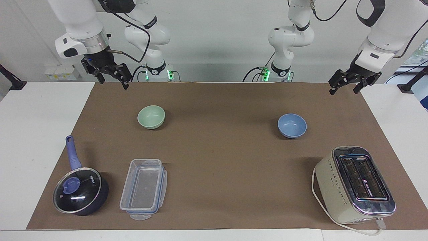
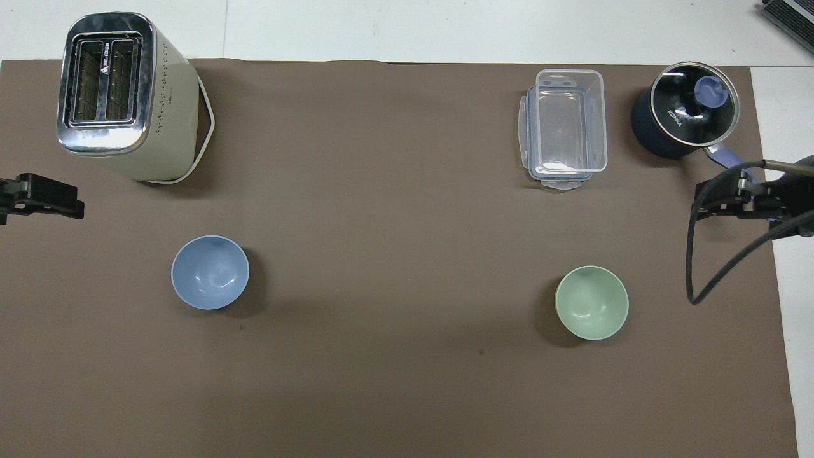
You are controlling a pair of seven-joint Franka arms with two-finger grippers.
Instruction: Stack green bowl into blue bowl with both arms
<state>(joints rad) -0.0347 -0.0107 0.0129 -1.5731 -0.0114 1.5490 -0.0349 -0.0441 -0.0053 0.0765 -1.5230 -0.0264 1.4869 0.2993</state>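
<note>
Facing view. The green bowl [image 1: 151,116] sits upright on the brown mat [image 1: 217,160] toward the right arm's end of the table; nothing is in it. The blue bowl [image 1: 292,125] sits upright toward the left arm's end, well apart from the green one, with nothing in it. Farther from the robots than the green bowl are a lidded saucepan [image 1: 80,190] with a blue handle and, just beside it, a clear plastic food container [image 1: 143,188] holding nothing. A cream two-slot toaster [image 1: 355,184] stands farther from the robots than the blue bowl, its cord looped round its base. The right gripper [image 1: 112,80] hangs raised over the mat's edge at the robots' end, fingers spread, gripping nothing. The left gripper [image 1: 344,86] hangs raised over the mat's corner at the left arm's end, fingers likewise spread and bare. The mat between the two bowls is unobstructed.

Overhead view. The blue bowl [image 2: 210,272] and green bowl [image 2: 591,303] show bare interiors. The container [image 2: 565,127] lies beside the saucepan [image 2: 683,117]. The left gripper [image 2: 39,196] shows at the frame edge near the toaster [image 2: 127,95]; the right gripper [image 2: 731,198] covers part of the saucepan handle, a black cable [image 2: 699,267] hanging from it.
</note>
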